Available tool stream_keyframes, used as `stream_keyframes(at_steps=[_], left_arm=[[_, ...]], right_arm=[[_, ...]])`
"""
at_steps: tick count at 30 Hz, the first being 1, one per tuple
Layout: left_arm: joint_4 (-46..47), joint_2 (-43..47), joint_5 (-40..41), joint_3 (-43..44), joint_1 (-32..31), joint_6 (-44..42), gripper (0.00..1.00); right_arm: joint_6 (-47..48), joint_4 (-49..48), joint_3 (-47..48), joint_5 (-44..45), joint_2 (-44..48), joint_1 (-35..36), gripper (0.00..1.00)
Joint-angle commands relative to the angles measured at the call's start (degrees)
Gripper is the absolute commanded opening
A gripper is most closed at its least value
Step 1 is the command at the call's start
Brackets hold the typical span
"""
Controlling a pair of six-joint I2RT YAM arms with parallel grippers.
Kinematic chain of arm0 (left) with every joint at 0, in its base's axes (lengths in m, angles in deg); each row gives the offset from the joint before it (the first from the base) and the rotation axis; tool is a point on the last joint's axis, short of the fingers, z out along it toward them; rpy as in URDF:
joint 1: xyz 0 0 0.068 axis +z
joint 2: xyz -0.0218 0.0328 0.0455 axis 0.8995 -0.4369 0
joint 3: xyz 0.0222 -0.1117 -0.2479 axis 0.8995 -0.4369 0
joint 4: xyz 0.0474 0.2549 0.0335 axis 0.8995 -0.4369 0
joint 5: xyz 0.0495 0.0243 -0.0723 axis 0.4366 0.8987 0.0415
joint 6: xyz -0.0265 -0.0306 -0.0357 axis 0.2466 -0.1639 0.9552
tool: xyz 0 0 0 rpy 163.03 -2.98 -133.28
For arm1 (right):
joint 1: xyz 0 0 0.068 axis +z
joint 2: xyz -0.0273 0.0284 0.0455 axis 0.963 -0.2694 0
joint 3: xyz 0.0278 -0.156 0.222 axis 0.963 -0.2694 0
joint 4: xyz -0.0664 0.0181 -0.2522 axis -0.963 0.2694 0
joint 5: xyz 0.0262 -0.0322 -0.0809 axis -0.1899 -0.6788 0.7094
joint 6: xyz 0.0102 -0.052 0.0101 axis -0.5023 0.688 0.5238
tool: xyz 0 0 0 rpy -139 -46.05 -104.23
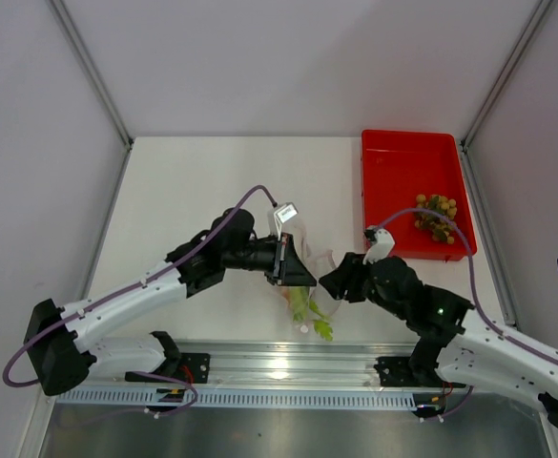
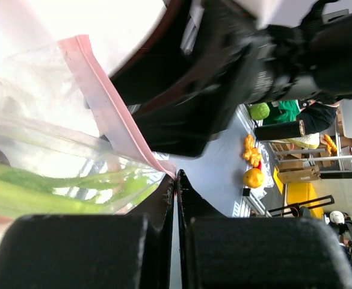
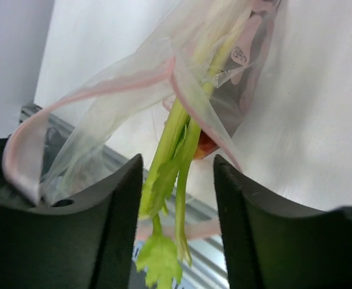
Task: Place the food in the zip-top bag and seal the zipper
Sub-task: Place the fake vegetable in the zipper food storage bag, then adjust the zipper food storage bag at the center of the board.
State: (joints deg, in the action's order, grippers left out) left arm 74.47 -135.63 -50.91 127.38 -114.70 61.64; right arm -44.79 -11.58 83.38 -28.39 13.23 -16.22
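Zip-top bag (image 3: 103, 120): mid-table between both arms, mouth gaping toward the near rail, pink zipper (image 2: 100, 99) unsealed

Contents:
- Celery stalk (image 3: 174, 150), long axis running along the bag, with its leafy tips poking out past the mouth
- Orange-skinned wedge (image 3: 204, 144), glimpsed deeper inside

Grapes (image 1: 437, 217): not bagged. They sit in the red tray (image 1: 393, 162), well apart to the far right of the bag

Left gripper (image 2: 175, 186): fingers pressed together, pinching the bag's mouth edge

Right gripper (image 3: 177, 162): fingers spread and holding nothing, with the stalk's green end lying between them

Judgement: I read the right arm as free and nearer the grapes, so the fetch goes away from me and rightward, while the left holds the mouth
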Motion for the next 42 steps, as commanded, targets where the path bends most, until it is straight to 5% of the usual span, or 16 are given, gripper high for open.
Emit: stream_keyframes(at_steps=[1, 7, 12, 20, 22, 24, 34, 42], left_arm=[[0.8, -0.2, -1.5, 3.7, -0.5, -1.2, 0.01], [1.0, -0.9, -1.8, 4.2, -0.5, -1.2, 0.0], [0.4, -0.9, -1.9, 5.1, -0.5, -1.3, 0.01], [-1.4, 0.2, -1.8, 6.5, -0.5, -1.7, 0.01], [-1.4, 0.3, -1.7, 6.5, -0.5, -1.7, 0.01], [-2.0, 0.4, -1.6, 7.0, -0.5, -2.3, 0.01], [-10.9, 6.7, 1.1, 13.9, 1.3, -5.5, 0.0], [-7.7, 6.3, 0.0, 6.3, 2.4, -3.1, 0.01]], right_arm=[[-1.2, 11.3, 3.7, 1.6, 5.6, 0.2, 0.5], [-1.9, 20.1, 4.4, 1.6, 8.3, -0.2, 0.46], [-2.0, 17.7, 2.9, 0.4, 5.0, -0.2, 0.5], [-1.9, 14.0, 0.1, 0.6, 1.2, -0.6, 0.44], [-1.2, 10.9, -0.8, -0.9, 0.2, -1.5, 0.29], [0.1, 10.4, 0.8, -1.8, -1.1, -2.6, 0.0], [8.8, 24.4, 34.5, -7.3, -10.5, -4.2, 0.0], [7.7, 22.1, 26.7, -15.1, -11.2, -7.8, 0.0]])
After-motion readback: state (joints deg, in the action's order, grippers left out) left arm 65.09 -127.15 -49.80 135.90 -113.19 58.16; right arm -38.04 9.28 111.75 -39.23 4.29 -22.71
